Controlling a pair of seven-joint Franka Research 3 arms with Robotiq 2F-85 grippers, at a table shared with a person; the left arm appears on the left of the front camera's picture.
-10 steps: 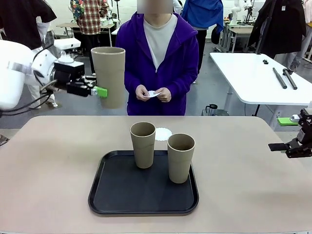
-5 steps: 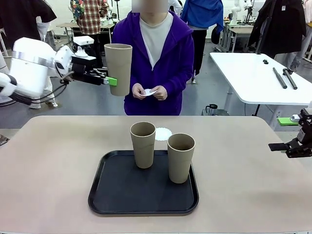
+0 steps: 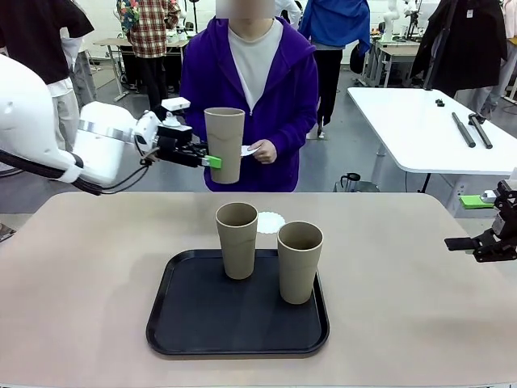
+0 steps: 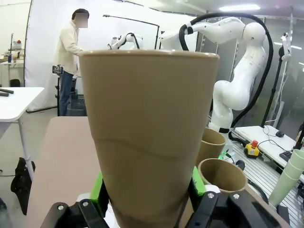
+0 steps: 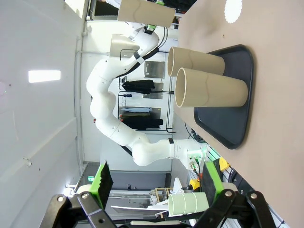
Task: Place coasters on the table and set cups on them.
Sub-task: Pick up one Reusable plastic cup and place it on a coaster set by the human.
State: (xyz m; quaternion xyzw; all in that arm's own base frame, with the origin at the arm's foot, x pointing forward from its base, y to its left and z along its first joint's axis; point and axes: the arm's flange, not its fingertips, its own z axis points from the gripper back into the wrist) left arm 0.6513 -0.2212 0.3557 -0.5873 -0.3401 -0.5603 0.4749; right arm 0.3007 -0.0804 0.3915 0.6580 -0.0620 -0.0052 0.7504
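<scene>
The left hand (image 3: 213, 161) clamps a matte, tapered tan cup (image 3: 224, 137) aloft before a person in purple. Two matching cups (image 3: 237, 240) (image 3: 300, 261) stand on a black round-cornered tray (image 3: 194, 327) on the beige counter (image 3: 81, 275). A lacy white coaster (image 3: 272, 221) lies just behind the tray. The right hand (image 5: 156, 183) gapes wide, empty.

grey floor (image 3: 362, 152) | white side table (image 3: 420, 129) at right | white wall (image 4: 45, 28) | ceiling light (image 4: 237, 8)

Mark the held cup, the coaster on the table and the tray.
held cup (image 3: 224, 149): front view, middle of its wall.
coaster (image 3: 273, 221): front view, its centre, right of the rear cup.
tray (image 3: 202, 319): front view, bare floor near the front rim.
</scene>
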